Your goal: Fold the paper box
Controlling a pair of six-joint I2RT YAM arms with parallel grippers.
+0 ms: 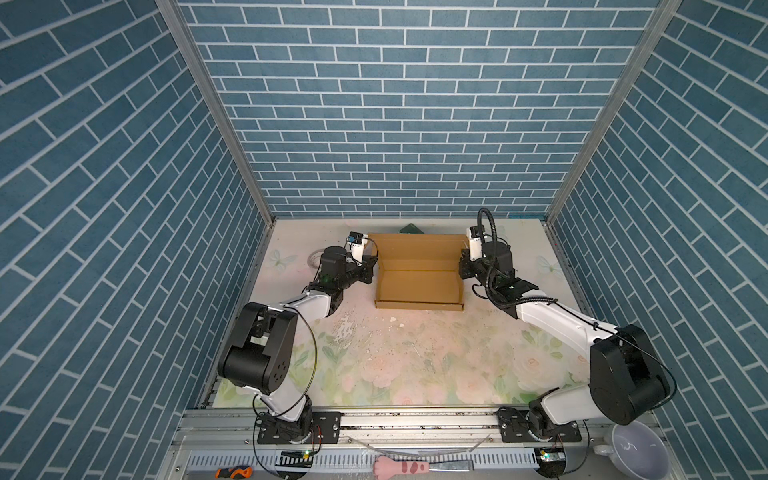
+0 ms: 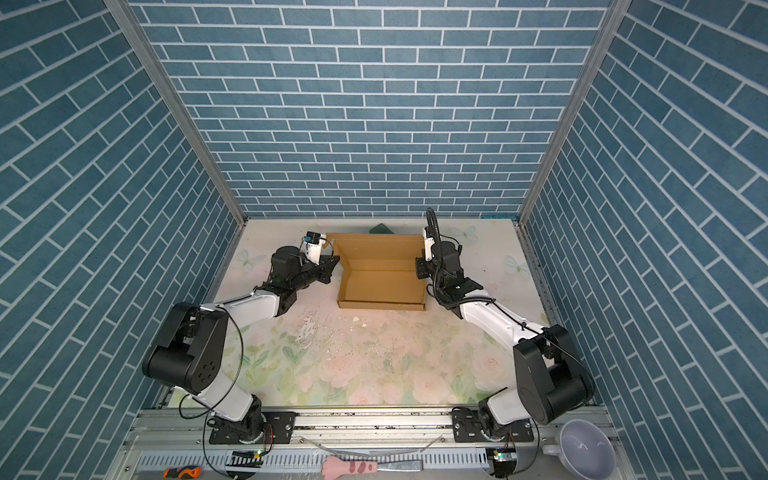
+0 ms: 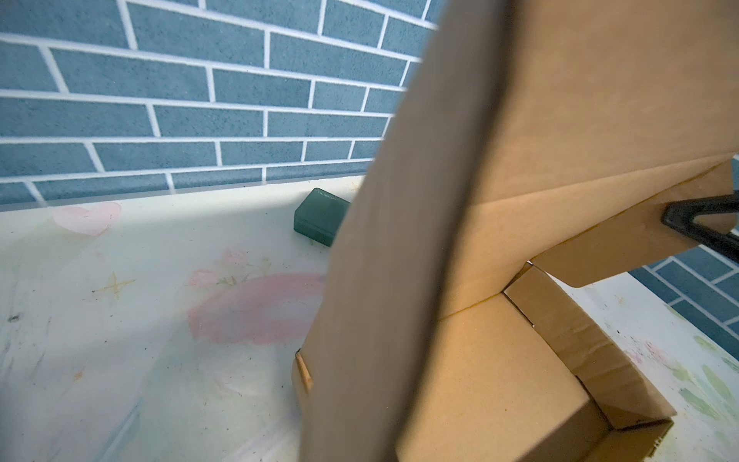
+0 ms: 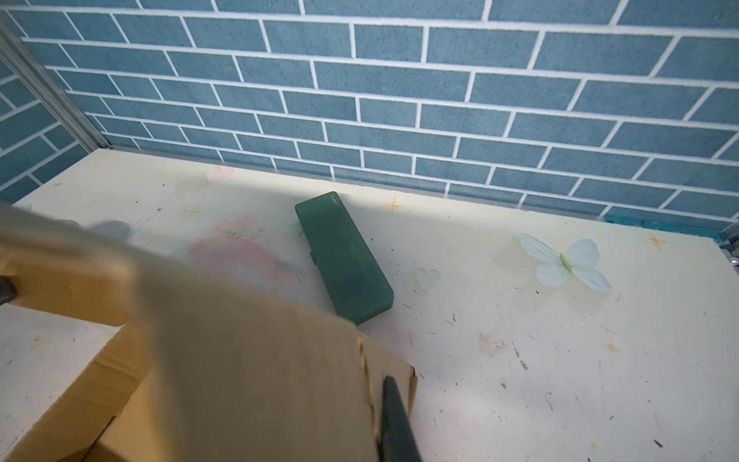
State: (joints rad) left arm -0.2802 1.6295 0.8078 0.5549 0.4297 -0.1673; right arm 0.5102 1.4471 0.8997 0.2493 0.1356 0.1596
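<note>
The paper box (image 1: 417,282) (image 2: 382,282) is a brown cardboard mailer at the back of the table. Its tray is formed and its lid stands up at the rear. My left gripper (image 1: 371,266) (image 2: 332,266) is shut on the lid's left side flap. My right gripper (image 1: 464,266) (image 2: 419,266) is shut on the right flap. In the left wrist view cardboard (image 3: 500,360) hides my own jaws, and a finger (image 3: 704,224) of the right gripper shows on the far flap. In the right wrist view one black finger (image 4: 394,416) lies against the cardboard (image 4: 240,380).
A dark green flat block (image 1: 411,228) (image 2: 381,228) (image 3: 320,216) (image 4: 344,256) lies just behind the lid, near the brick back wall. On the front rail sit a grey mug (image 1: 636,451), an orange screwdriver (image 1: 233,472) and a pink paw-shaped tool (image 1: 401,465).
</note>
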